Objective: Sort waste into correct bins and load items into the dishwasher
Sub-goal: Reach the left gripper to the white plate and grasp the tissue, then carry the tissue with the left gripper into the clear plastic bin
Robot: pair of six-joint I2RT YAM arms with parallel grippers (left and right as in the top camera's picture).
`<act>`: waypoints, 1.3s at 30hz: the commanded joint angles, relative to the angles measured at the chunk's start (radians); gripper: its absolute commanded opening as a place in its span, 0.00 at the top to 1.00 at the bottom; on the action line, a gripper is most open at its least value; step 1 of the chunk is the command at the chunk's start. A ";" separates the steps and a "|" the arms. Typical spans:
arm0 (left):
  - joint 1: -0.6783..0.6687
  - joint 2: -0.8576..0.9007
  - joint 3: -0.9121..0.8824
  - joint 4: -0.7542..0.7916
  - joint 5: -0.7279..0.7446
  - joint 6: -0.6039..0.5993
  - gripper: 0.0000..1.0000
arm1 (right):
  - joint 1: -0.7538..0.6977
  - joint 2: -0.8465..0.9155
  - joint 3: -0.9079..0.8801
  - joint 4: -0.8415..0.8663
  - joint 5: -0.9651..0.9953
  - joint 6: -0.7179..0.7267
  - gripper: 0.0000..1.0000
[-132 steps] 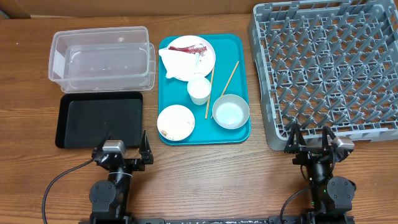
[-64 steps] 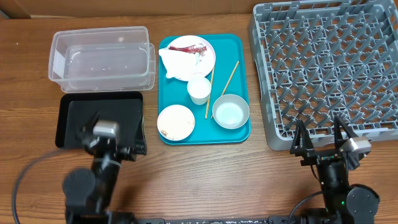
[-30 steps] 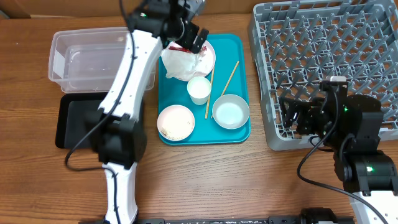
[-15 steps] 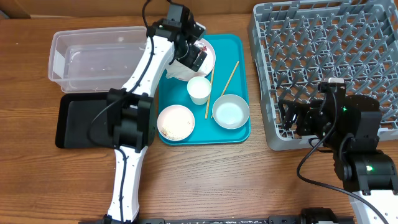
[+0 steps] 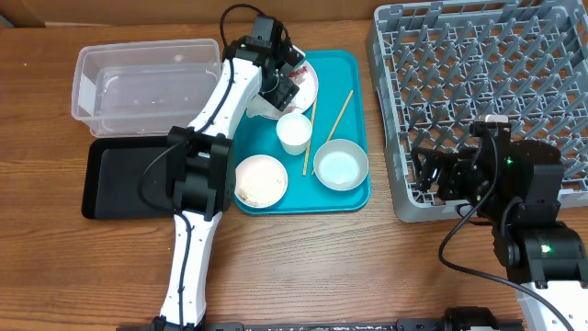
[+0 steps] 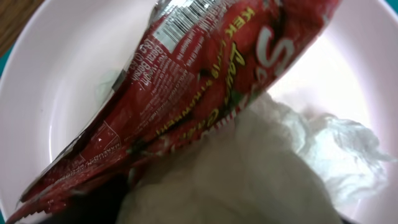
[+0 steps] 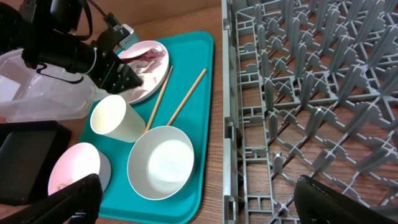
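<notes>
My left gripper point(image 5: 283, 85) is open, low over the pale plate point(image 5: 310, 90), its fingers straddling a crumpled white napkin point(image 6: 249, 168) under a small red wrapper point(image 6: 205, 81). The wrapper and napkin show up close in the left wrist view. A white cup point(image 5: 294, 132), a grey bowl point(image 5: 341, 165), a bowl with rice bits point(image 5: 259, 180) and two chopsticks point(image 5: 338, 115) lie on the teal tray point(image 5: 358, 74). My right gripper point(image 5: 439, 175) is open and empty above the grey rack's point(image 5: 496, 92) front left corner.
The clear tub point(image 5: 138, 87) stands at the back left, with the black tray point(image 5: 129, 179) in front of it. My left arm reaches across the tub's right end. The rack fills the right side of the table.
Both arms moved out from rest at the front edge. In the last second the left gripper came down and slightly toward the front onto the napkin and wrapper; the right arm stayed still.
</notes>
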 commanded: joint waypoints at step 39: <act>0.267 -0.238 0.277 -0.334 -0.061 -0.430 0.96 | 0.005 -0.002 0.026 -0.015 -0.005 -0.004 0.00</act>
